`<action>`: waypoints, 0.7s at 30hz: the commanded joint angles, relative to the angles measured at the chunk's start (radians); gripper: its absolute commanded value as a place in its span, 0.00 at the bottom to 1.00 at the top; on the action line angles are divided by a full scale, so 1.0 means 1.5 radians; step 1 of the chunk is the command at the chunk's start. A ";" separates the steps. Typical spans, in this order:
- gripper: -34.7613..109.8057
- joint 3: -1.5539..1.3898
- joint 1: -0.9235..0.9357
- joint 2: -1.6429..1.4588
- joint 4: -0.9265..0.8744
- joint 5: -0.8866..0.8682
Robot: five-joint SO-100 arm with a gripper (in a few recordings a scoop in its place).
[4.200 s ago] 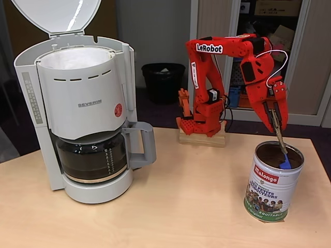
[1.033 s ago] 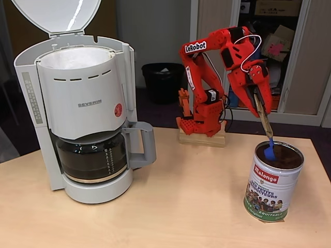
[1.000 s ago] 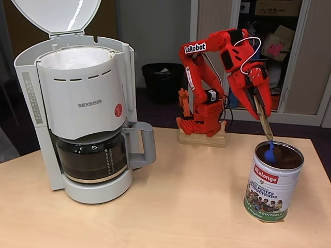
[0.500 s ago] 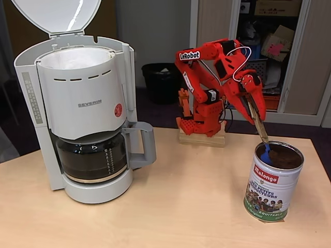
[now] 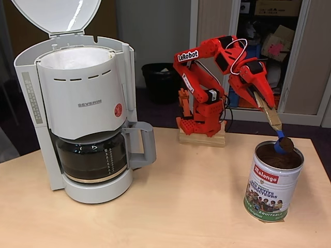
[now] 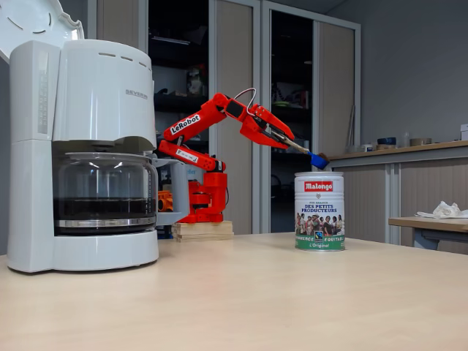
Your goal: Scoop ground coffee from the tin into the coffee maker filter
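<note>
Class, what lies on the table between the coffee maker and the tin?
Only the red arm's base on its wooden block between coffee maker and tin in both fixed views.

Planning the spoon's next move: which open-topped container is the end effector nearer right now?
The Malongo tin. The end effector holds the blue spoon just above its rim; the white coffee maker stands across the table.

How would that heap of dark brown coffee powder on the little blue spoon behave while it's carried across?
The heap of dark brown ground coffee is loose and piled above the small blue spoon, so a tilt or jolt would probably spill some. It looks light. The red gripper holds a long handle, so wobble may grow at the tip.
</note>
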State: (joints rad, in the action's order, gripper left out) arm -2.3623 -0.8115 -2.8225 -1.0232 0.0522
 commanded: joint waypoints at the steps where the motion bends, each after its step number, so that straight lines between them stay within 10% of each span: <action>1: 0.24 -0.062 -0.010 -0.064 0.048 -0.042; 21: 0.24 -0.155 0.094 -0.270 0.163 -0.032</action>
State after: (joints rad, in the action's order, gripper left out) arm -2.6707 -0.7010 -3.2382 -0.7885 0.0077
